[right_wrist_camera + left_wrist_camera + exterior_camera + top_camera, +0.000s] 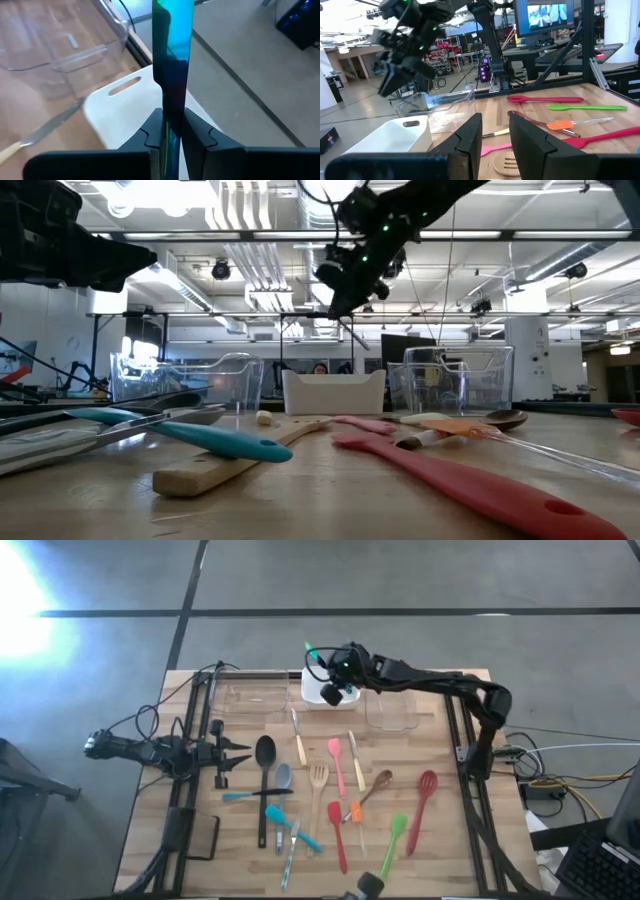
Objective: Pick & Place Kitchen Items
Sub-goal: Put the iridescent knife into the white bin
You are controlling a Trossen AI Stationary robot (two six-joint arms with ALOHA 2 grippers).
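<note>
The right gripper pinches a teal utensil between its two dark fingers, which press on the handle from both sides. The utensil is slim and flat, glossy teal shading to darker blue-green near the grip, and it runs straight out from the fingers. In the high view the right gripper hangs above the white tub at the far edge of the table, the arm reaching in from the right post with its elbow bent. A clear tub stands just beside the white one.

The left gripper waits well above the table's left side, its fingers a little apart and holding nothing. The other kitchen items lie scattered on the wood: a black ladle, a wooden fork, a green spatula, a red slotted spoon.
</note>
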